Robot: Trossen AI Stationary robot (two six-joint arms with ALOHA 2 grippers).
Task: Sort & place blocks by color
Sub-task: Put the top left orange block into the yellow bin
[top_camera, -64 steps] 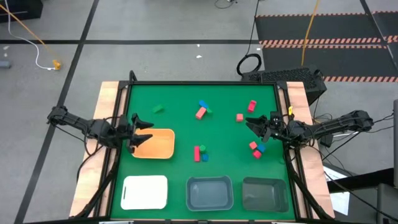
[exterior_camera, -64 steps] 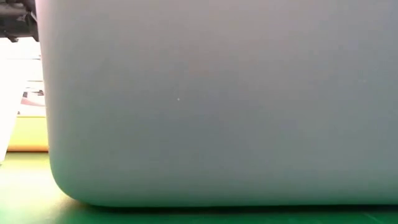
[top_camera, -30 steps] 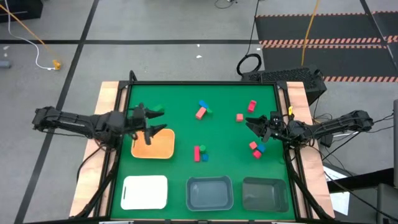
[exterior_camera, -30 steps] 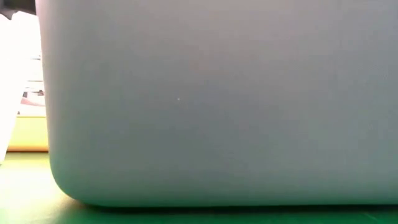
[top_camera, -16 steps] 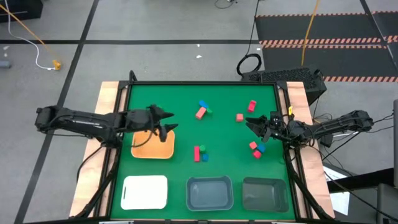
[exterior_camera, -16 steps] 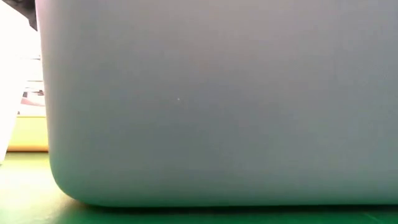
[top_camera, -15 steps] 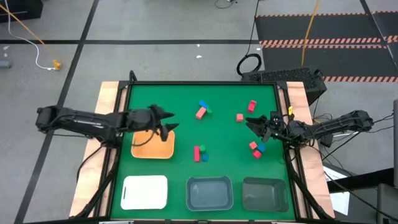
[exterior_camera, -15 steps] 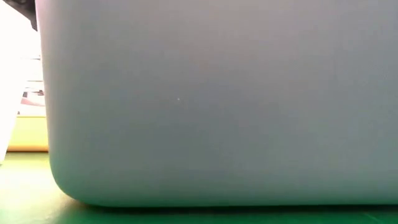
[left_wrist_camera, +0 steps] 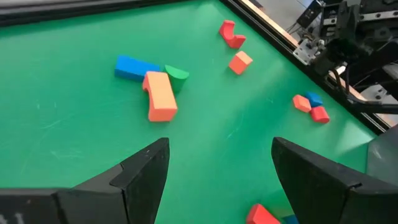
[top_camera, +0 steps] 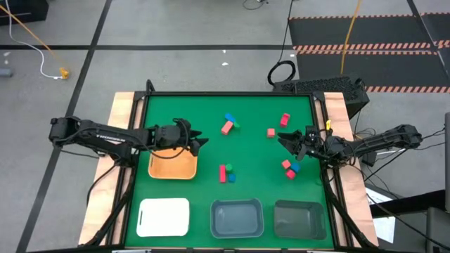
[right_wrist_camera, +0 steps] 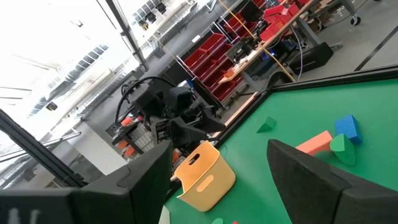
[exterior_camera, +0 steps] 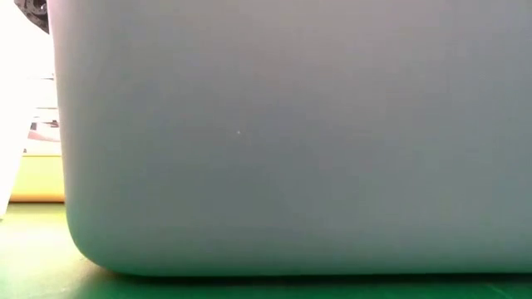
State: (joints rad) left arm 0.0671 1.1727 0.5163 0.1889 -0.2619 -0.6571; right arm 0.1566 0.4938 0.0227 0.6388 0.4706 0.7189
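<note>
Small red, salmon, blue and green blocks lie scattered on the green mat [top_camera: 211, 151]: a blue block [top_camera: 229, 117], a salmon bar [top_camera: 226, 127] and a green piece [left_wrist_camera: 176, 74] together at the far middle, a red bar [top_camera: 222, 173] in the centre, and others at the right. My left gripper [top_camera: 199, 143] hovers open past the far right corner of the orange tray [top_camera: 172, 167], pointing toward the far-middle group [left_wrist_camera: 160, 94]. My right gripper [top_camera: 285, 139] waits open at the right, beside a red and blue cluster [top_camera: 290, 169].
A white tray [top_camera: 164, 216], a grey tray [top_camera: 237, 218] and a darker grey tray [top_camera: 299, 218] line the near edge. The grey tray's wall [exterior_camera: 291, 133] fills the low view. A lone green block [right_wrist_camera: 268, 124] lies at the far left of the mat.
My left gripper has travelled toward the table's right edge, from over the orange tray's far left part to past its far right corner, sinking a little and rolling about its own axis. Its fingers stay open. No block has moved.
</note>
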